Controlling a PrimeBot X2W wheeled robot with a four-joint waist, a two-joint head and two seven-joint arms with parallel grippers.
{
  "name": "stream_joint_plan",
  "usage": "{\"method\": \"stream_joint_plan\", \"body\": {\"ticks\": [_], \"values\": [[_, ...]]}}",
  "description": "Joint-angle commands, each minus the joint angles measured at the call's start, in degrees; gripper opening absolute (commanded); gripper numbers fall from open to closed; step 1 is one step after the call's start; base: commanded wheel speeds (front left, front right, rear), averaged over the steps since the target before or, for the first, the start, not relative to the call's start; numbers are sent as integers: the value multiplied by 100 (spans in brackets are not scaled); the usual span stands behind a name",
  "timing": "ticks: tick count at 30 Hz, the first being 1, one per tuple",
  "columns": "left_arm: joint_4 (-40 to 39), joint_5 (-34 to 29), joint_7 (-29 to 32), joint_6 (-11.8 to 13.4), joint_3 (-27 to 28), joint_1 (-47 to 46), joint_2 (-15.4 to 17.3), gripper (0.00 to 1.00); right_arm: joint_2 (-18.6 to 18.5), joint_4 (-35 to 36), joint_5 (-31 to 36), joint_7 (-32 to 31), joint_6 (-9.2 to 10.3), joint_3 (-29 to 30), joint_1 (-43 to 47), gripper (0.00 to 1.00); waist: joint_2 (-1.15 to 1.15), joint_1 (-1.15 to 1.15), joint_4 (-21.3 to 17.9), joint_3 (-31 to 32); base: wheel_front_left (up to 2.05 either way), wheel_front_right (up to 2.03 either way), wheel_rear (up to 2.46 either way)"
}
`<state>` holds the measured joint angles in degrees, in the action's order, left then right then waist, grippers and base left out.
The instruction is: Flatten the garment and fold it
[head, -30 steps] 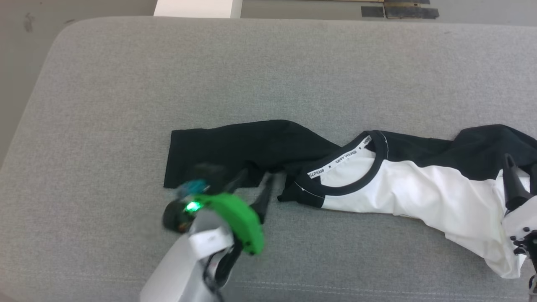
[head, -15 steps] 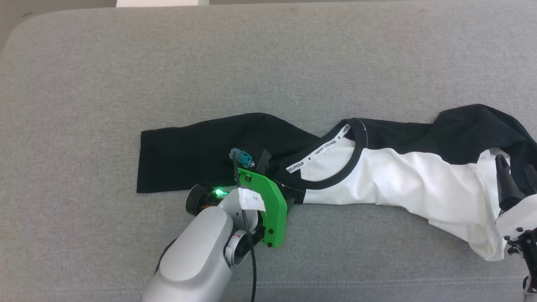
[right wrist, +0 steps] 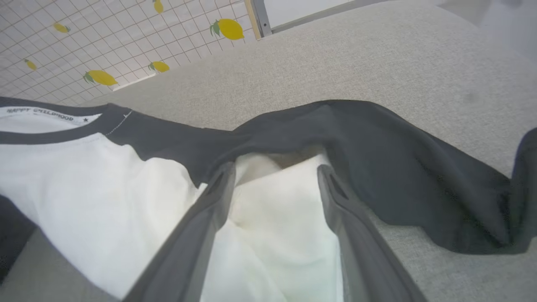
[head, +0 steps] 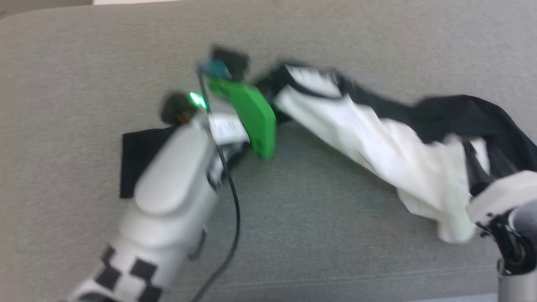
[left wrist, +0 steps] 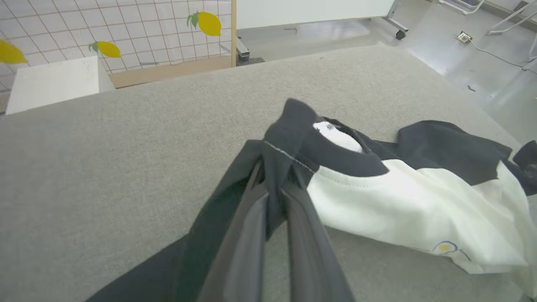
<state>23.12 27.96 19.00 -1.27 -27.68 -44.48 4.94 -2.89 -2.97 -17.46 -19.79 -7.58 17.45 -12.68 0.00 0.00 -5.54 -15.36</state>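
Left fingers (left wrist: 247, 235) clench the garment (left wrist: 398, 201) beside its collar (left wrist: 348, 161) — shut the spread right fingers (right wrist: 201, 226) on white cloth before pulling taut.

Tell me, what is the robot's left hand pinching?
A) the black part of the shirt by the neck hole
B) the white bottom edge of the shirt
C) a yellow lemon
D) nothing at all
A: in the left wrist view the left hand has its two fingers shut on black cloth of the T-shirt, right beside the collar.
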Motion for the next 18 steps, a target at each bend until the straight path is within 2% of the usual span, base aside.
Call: {"method": "stream_joint_plan", "body": {"ticks": [1,7,8,9,10,14,18], "values": [[184,-123,-117,70,65,-268,83,0,1,-47,-24,57,9,-104,-116,100,0,0,-317,-210,0,0,0],[1275,-279,-402,119,118,-763,173,0,1,-289,-104,180,9,-447,-223,100,0,0,-692,-454,0,0,0],[1418,-264,-455,111,126,-783,158,7,1,-322,-119,205,9,-461,-219,100,0,0,-708,-477,0,0,0],[1584,-258,-523,93,119,-798,141,49,1,-359,-124,226,9,-474,-207,100,0,0,-716,-495,0,0,0],[1699,-257,-596,83,115,-809,130,100,1,-381,-128,238,9,-480,-195,100,0,0,-714,-504,0,0,0],[1972,-168,-1132,51,224,-891,65,100,1,-393,-86,260,9,-412,-138,100,0,0,-552,-489,0,0,0],[1881,-11,-1920,1,472,-938,58,100,2,-266,60,186,9,-332,-103,100,0,0,-250,-304,0,0,0]]}}
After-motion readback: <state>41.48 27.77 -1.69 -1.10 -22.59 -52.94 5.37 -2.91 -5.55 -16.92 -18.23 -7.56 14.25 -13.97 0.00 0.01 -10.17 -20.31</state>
